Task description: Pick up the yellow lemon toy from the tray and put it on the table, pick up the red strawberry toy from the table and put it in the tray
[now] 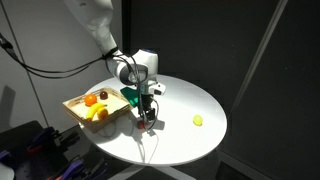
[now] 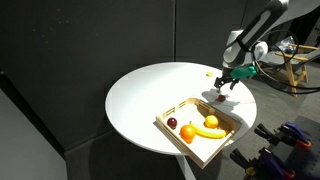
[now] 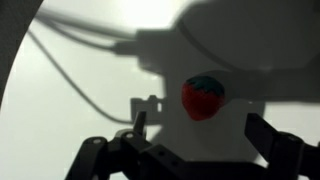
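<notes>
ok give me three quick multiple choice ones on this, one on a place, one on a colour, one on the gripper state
1. Where is the yellow lemon toy relative to the tray?
A. on the table, well apart from the tray
B. inside it
C. leaning on its rim

2. What is the main colour of the strawberry toy?
A. yellow
B. purple
C. red

3. What state is the gripper in?
A. shut on a toy
B. open
C. shut and empty

Answers:
1 A, an exterior view shows the yellow lemon toy alone on bare tabletop, far from the tray.
2 C, the wrist view shows a red body with a small dark top.
3 B, in the wrist view the fingers stand wide apart with the strawberry toy lying free on the table ahead of them.
</notes>
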You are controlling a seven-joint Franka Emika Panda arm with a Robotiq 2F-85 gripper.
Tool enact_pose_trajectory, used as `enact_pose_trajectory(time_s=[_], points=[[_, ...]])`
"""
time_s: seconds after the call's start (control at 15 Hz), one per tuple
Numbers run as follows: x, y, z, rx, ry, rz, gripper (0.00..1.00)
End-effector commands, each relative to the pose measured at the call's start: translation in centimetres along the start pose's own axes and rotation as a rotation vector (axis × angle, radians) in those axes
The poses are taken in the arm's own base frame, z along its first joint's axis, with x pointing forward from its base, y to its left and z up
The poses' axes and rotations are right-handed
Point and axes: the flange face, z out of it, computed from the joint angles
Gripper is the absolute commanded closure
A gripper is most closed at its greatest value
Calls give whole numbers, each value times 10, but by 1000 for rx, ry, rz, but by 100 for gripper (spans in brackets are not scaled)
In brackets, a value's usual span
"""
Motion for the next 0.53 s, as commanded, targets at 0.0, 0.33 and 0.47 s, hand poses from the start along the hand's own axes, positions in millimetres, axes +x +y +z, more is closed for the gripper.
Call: enact_pose_trajectory(time_s=[0.0, 0.33, 0.47], points=[[0, 0, -1, 0, -1, 0, 0], [-2, -2, 5, -12, -10, 11, 0], [-2, -2, 7, -13, -17, 11, 0]])
